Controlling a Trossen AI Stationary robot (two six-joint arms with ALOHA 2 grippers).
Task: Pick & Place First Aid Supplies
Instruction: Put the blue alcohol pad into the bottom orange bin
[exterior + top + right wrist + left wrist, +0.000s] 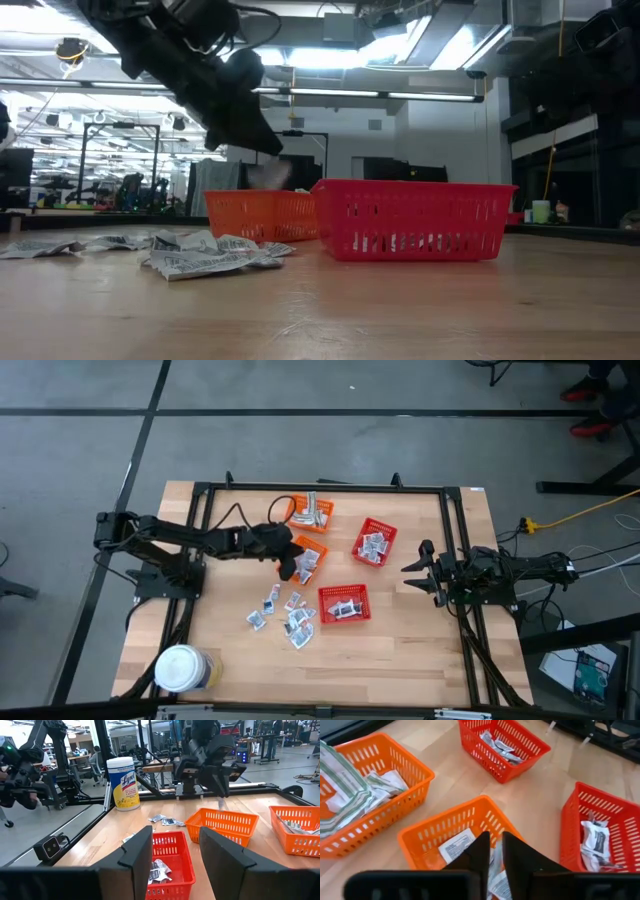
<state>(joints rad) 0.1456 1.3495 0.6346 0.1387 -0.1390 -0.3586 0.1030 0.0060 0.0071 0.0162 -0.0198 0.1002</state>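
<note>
Left gripper: dark two-finger left gripper (297, 567) hangs over the middle orange mesh basket (312, 554), fingers (481, 854) a narrow slit apart and holding nothing that shows; a pale packet appears in the air just under it in the right wrist view, blurred.
Right gripper: dark two-finger right gripper (418, 567) waits at the table's right side, fingers spread apart and empty.
Loose supplies: small flat silvery-white first aid sachets (283, 610) lie scattered on the light wooden table (400, 650), just beside the near red mesh basket (343, 603).
Sorted supplies: packets lie in the middle orange basket, in the far orange mesh basket (312, 513), in the far red mesh basket (374, 542) and in the near red one.
Jar: large white-lidded round wipes jar (181, 669) stands near the table's front left corner, well apart from the baskets.
</note>
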